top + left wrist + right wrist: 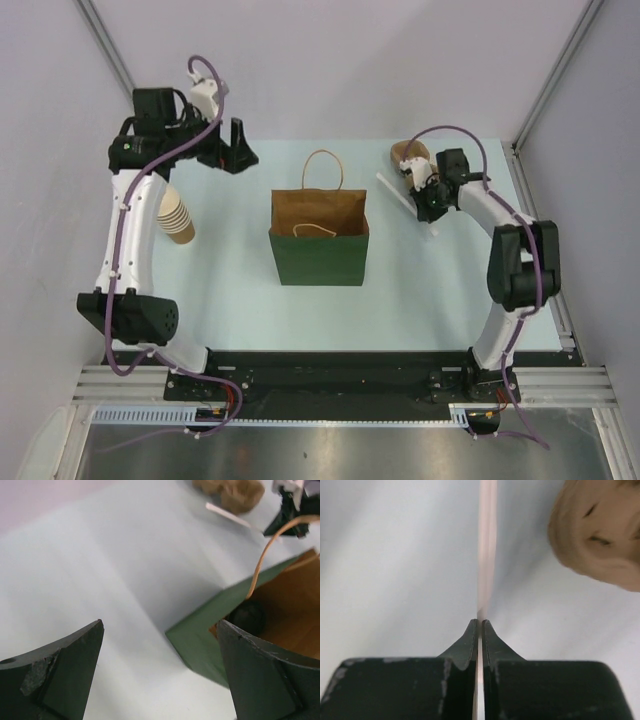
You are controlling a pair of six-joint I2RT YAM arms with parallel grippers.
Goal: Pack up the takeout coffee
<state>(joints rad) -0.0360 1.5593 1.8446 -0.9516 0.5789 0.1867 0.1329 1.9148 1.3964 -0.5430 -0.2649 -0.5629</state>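
A paper bag (320,240), green outside and brown inside, stands open mid-table. Through its mouth the left wrist view shows a round black lid (246,618), the takeout coffee's; the cup's body is hidden by the bag wall (200,640). My left gripper (232,155) hangs open at the back left, apart from the bag, with nothing between its fingers (75,665). At the back right my right gripper (420,208) is shut on a thin white stick (392,190), which runs out ahead of the fingertips (487,545).
A stack of lidless pale paper cups (178,220) stands by the left arm. A brown pulp cup carrier sits just behind the right gripper. The bag's handles (322,165) stick up.
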